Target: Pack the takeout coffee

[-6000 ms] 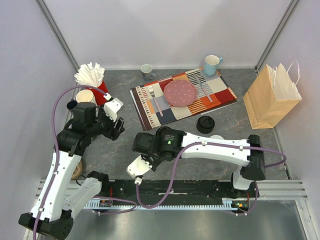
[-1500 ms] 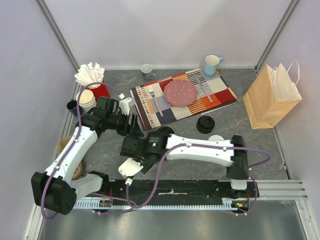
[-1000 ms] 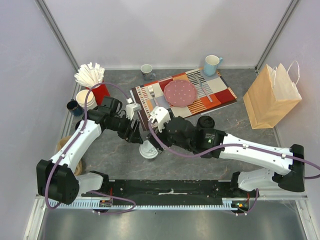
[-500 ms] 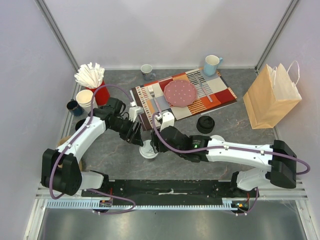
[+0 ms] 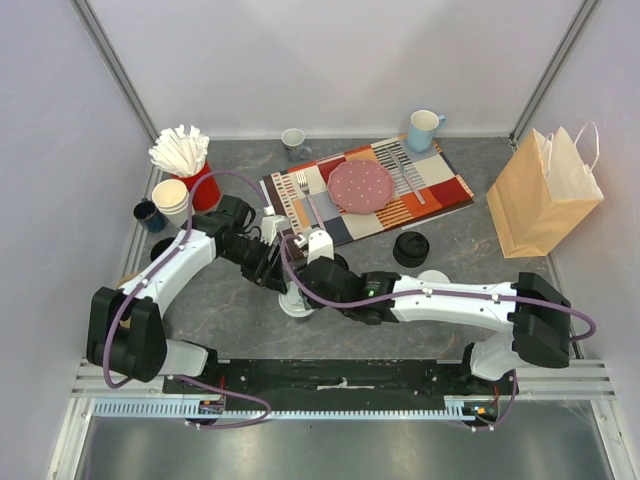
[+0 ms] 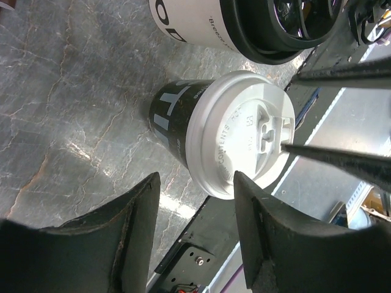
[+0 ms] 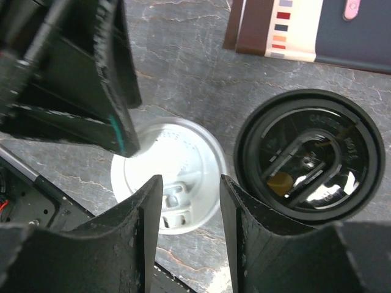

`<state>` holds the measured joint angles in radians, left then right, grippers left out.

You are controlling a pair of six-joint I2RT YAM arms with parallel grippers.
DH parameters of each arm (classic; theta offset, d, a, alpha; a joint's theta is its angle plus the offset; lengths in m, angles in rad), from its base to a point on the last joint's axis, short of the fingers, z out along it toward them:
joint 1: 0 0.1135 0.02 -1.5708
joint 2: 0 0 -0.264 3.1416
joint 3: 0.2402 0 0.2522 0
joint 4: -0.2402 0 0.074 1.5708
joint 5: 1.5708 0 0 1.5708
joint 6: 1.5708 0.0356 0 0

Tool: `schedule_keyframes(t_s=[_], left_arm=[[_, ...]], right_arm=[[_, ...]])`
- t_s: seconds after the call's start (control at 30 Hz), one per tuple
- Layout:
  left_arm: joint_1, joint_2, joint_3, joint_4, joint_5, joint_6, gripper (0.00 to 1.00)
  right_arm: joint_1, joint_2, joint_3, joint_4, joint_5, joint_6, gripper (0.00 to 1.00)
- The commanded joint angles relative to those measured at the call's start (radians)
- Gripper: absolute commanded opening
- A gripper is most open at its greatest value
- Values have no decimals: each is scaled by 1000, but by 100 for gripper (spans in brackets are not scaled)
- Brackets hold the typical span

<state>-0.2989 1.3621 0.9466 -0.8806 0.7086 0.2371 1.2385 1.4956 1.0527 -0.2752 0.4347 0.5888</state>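
A black cup with a white lid [image 6: 238, 140] stands on the grey table beside a cream-white cup with a black lid [image 7: 308, 155]. My left gripper [image 6: 195, 177] is open and low at the black cup's side. The cup lies just past its fingertips, with nothing between them. My right gripper [image 7: 190, 180] hovers open right above the white lid [image 7: 177, 171], fingers pointing down. From the top I see the white lid [image 5: 295, 300] between both wrists. The black-lidded cup is hidden there under the right wrist.
A patterned placemat [image 5: 440, 195] with a pink plate and forks lies behind the cups. A brown paper bag [image 5: 540, 195] stands at the right. A red holder, stacked paper cups [image 5: 172, 198], two mugs, a black lid [image 5: 410, 248] and a white lid [image 5: 432, 277] are around.
The right wrist has drawn back toward the white-lidded cup and its jaws have opened. The left jaws have narrowed a little beside the same cup.
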Motion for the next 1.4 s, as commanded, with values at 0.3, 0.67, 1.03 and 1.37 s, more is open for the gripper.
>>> schedule_keyframes(t_s=[0.3, 0.67, 1.03, 1.37], left_arm=[[-11, 5, 8, 14, 26, 27, 52], [-11, 14, 14, 0, 6, 47, 36], [-11, 6, 41, -60, 28, 106, 34], [-13, 2, 41, -60, 31, 110, 34]], right_arm=[[18, 127, 127, 24, -22, -86, 49], [18, 157, 130, 33, -31, -96, 44], [47, 111, 173, 7, -2, -224, 50], [53, 31, 138, 131, -100, -331, 20]])
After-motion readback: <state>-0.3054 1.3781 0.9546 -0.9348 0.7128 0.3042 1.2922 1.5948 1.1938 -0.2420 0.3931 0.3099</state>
